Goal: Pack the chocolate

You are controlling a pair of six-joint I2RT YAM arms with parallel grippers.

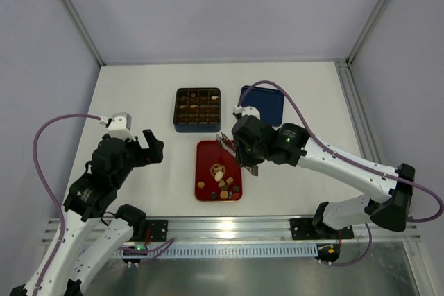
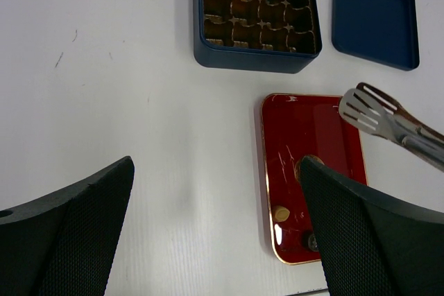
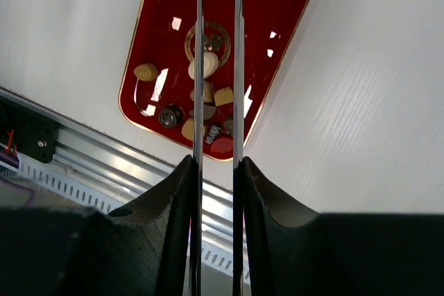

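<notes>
Several chocolates, tan, cream and dark, lie at the near end of the red tray; they also show in the right wrist view, and a tan one shows in the left wrist view. The dark blue box with its brown grid stands behind the tray, with candies in some cells. My right gripper is shut on metal tongs, whose arms stand slightly apart above the tray. My left gripper is open and empty, over bare table left of the tray.
The blue box lid lies flat to the right of the box, behind my right gripper. An aluminium rail runs along the table's near edge, just below the tray. Frame posts stand at the far corners.
</notes>
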